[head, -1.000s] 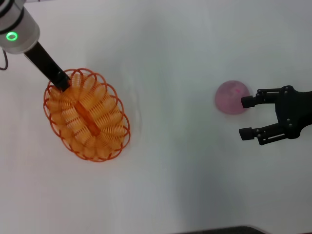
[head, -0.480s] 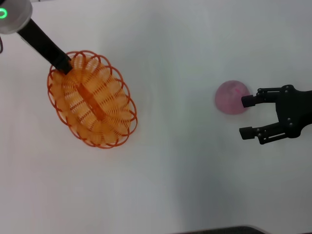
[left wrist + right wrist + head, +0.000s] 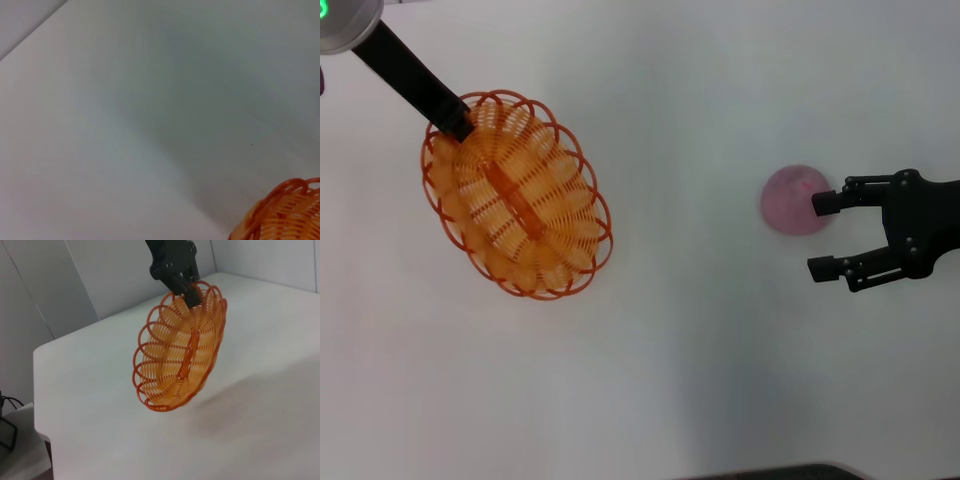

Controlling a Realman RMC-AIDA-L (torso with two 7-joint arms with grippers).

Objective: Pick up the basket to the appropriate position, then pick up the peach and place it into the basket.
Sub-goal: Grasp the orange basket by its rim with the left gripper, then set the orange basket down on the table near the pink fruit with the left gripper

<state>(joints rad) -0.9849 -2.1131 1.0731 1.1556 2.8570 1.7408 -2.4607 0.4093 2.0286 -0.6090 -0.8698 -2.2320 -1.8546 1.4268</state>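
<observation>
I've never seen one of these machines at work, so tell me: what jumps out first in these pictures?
The bright orange basket on the robot's left catches the eye first: the left gripper pinches its rim and holds it tilted up off the white table, as the right wrist view shows. Over on the right sits a small pink peach on the table, with the black right gripper beside it, jaws spread open and one fingertip right at the fruit.
</observation>
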